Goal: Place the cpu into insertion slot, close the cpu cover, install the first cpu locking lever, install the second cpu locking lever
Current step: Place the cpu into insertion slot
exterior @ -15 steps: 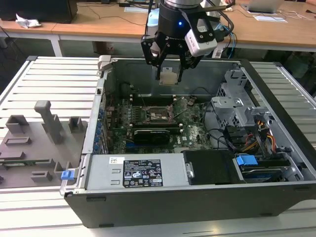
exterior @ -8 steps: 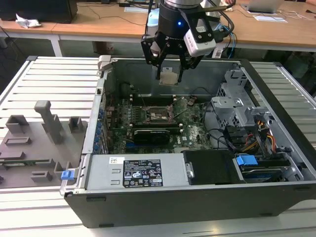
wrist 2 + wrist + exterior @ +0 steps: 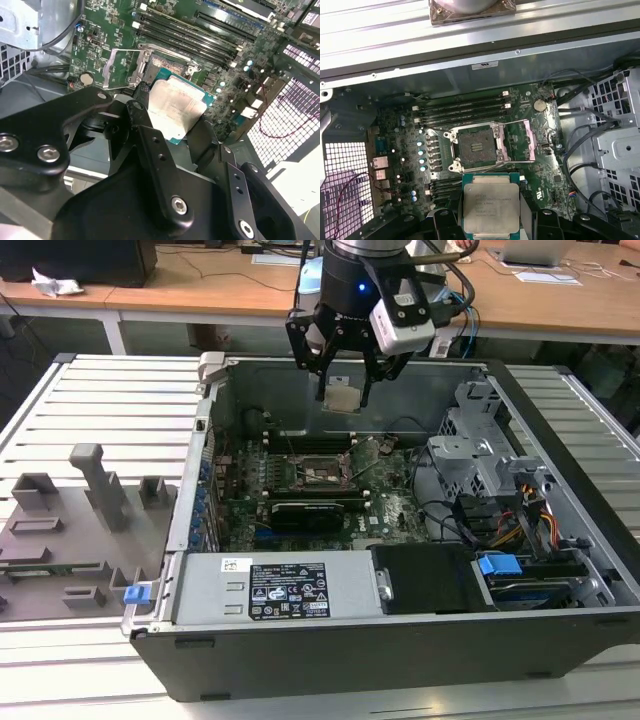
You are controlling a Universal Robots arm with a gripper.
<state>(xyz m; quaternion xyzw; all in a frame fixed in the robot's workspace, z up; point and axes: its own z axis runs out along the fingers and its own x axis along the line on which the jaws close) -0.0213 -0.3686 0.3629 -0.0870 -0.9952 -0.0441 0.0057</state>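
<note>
jaws: black, clamped on opposite edges of the small square silvery-topped cpu (image 3: 342, 398) | cpu: between the jaws, in the air above the open dark-grey computer case (image 3: 400, 660); over the far part of its green motherboard (image 3: 400, 510) | dark-centred insertion slot (image 3: 476, 147): bare; thin silver cpu cover (image 3: 522, 141) swung open beside it

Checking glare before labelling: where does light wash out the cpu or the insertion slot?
Second wrist view: glare whitens the top of the cpu; first wrist view: cpu and insertion slot are evenly lit, while the slatted table beyond the case burns bright; exterior view: the case interior lies in shade below the gripper.
</note>
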